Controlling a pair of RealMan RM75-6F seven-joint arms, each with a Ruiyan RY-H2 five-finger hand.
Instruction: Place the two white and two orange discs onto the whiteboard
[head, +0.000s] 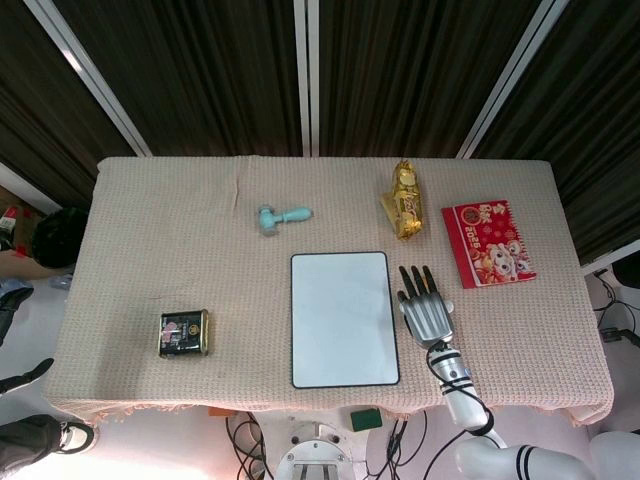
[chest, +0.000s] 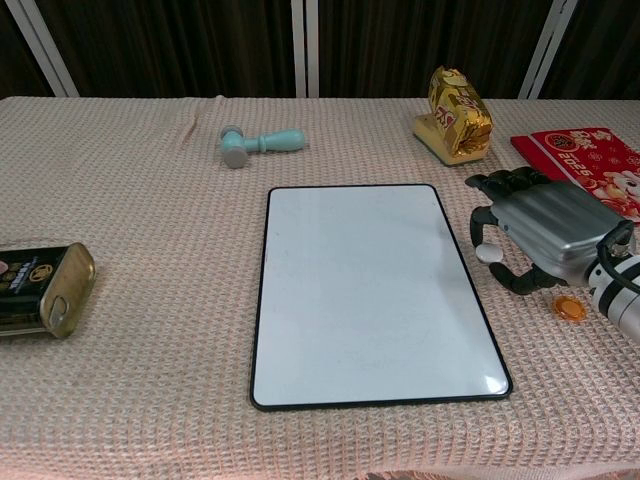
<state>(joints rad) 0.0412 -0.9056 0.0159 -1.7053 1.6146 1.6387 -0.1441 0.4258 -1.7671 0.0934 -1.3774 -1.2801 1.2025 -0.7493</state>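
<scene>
A: We log the whiteboard (chest: 370, 290) flat at frame centre on the woven tablecloth (chest: 150, 400), its surface bare. The right hand (chest: 535, 232) sits palm-down just beside the board's right edge, at mid-right of the chest view.

B: Hand state? We see the fingers (chest: 500, 185) curled downward and the thumb bent under. A white disc (chest: 487, 254) lies right at the thumb and fingertips, but we cannot tell whether it is pinched or only touched.

A: Agreed. We note one orange disc (chest: 569, 307) on the cloth lower right, near the wrist, apart from the board. The other discs we cannot find; the hand may cover them.

B: Left hand: off the table, at the lower-left edge of the head view only.

A: Elsewhere we record a teal toy hammer (chest: 258, 145) upper centre-left, a gold snack bag (chest: 458, 115) upper right, a red booklet (chest: 590, 155) at far right, and a tin can (chest: 40, 290) on its side at the left edge.
</scene>
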